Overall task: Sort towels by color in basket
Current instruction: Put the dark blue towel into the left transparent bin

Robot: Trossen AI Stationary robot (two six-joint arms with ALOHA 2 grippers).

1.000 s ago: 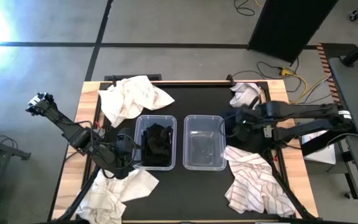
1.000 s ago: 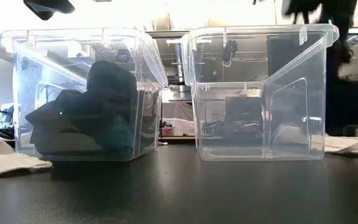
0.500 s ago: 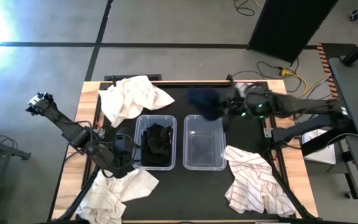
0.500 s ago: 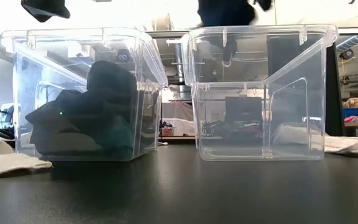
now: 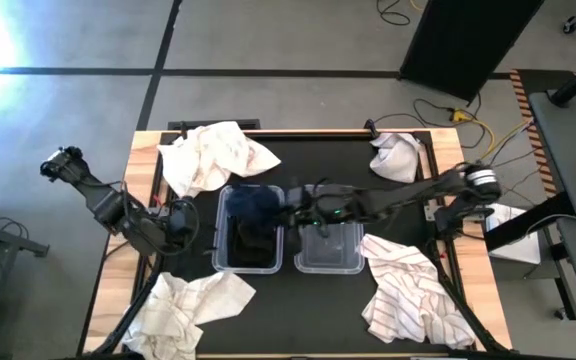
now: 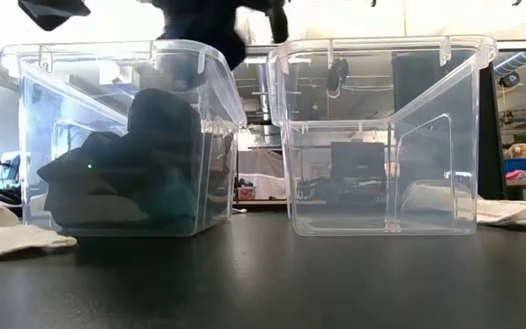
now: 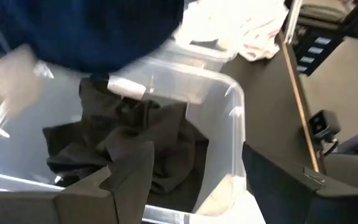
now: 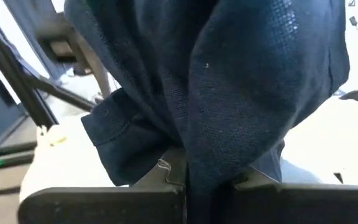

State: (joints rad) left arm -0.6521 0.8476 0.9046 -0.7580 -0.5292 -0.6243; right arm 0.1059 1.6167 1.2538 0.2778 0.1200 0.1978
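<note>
A navy towel hangs bunched over the left clear bin, held by my right gripper, which is shut on it. In the low view the navy towel sits at the level of that bin's rim. Dark towels lie heaped on the left bin's floor. My left gripper is open beside the left bin's left wall, touching nothing. White towels lie around the bins, resting flat on the table. My right gripper pinches the navy towel between its two fingers at a bunched fold, several layers thick. The arm reaches in from the table's right. The towel is lifted clear of the table and droops slack past the fingers, over the left bin.
The right clear bin stands next to the left one. A white towel lies near left, a striped white towel near right, and another white towel at the far right. The black table top in front of the bins is bare.
My right gripper has swept from the table's right side toward the left, past the right bin's far side, until it is over the left bin. It carried the navy towel, lifted clear. My left gripper has drawn back slightly toward the table's left edge.
</note>
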